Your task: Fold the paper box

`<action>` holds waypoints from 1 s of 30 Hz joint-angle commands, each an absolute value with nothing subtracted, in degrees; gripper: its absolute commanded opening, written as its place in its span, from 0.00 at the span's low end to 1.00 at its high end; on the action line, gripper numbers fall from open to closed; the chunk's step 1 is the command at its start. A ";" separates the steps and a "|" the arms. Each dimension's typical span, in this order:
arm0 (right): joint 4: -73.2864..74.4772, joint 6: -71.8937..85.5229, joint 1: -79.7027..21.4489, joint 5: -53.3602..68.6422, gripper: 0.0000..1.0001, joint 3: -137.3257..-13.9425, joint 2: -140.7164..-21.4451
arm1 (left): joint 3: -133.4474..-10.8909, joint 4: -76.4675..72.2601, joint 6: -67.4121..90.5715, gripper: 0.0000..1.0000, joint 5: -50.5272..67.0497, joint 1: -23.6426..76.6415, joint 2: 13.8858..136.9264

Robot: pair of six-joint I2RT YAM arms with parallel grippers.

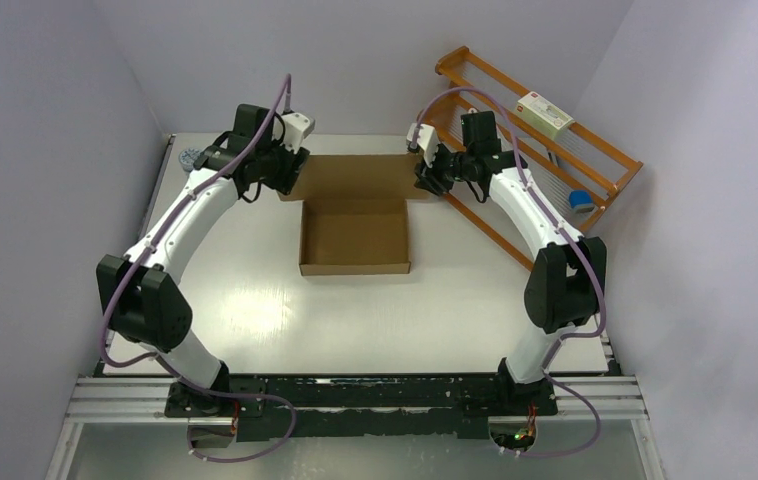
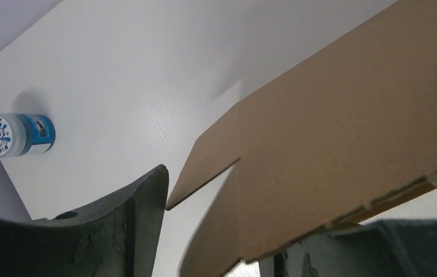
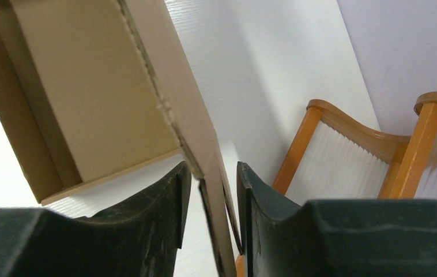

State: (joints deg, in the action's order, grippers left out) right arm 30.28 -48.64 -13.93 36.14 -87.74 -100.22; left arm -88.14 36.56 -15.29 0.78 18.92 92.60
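Observation:
The paper box (image 1: 355, 237) is a shallow brown cardboard tray at the table's middle, its lid panel (image 1: 355, 176) open at the back. My left gripper (image 1: 292, 176) is at the lid's left rear corner. In the left wrist view its jaws (image 2: 251, 231) stand wide apart with the lid's flap (image 2: 331, 133) between them, resting by the left finger. My right gripper (image 1: 425, 176) is at the lid's right rear corner. In the right wrist view its jaws (image 3: 210, 213) straddle the lid's edge (image 3: 193, 138), with small gaps on both sides.
An orange wooden rack (image 1: 555, 150) stands at the back right, holding a white carton with a red label (image 1: 545, 113) and a blue roll (image 1: 580, 200). A small jar with a blue-and-white lid (image 1: 192, 157) stands at the back left, also in the left wrist view (image 2: 14, 134).

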 commanded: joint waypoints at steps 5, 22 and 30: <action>28.73 -47.61 -13.57 37.48 0.33 -89.45 -100.03 | -89.46 39.15 -16.61 0.48 1.58 18.98 92.42; 22.14 -30.63 -13.64 35.40 0.11 -87.90 -98.63 | -88.06 38.61 -6.02 0.20 7.88 18.98 89.23; 19.84 -17.23 -18.65 24.94 0.01 -83.63 -96.31 | -84.07 35.36 6.01 0.14 14.51 18.98 88.78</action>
State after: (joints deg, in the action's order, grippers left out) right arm 23.07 -26.89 -14.96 30.52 -86.13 -99.15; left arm -86.02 37.95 -1.83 8.34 18.81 90.19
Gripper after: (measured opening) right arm 0.028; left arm 0.150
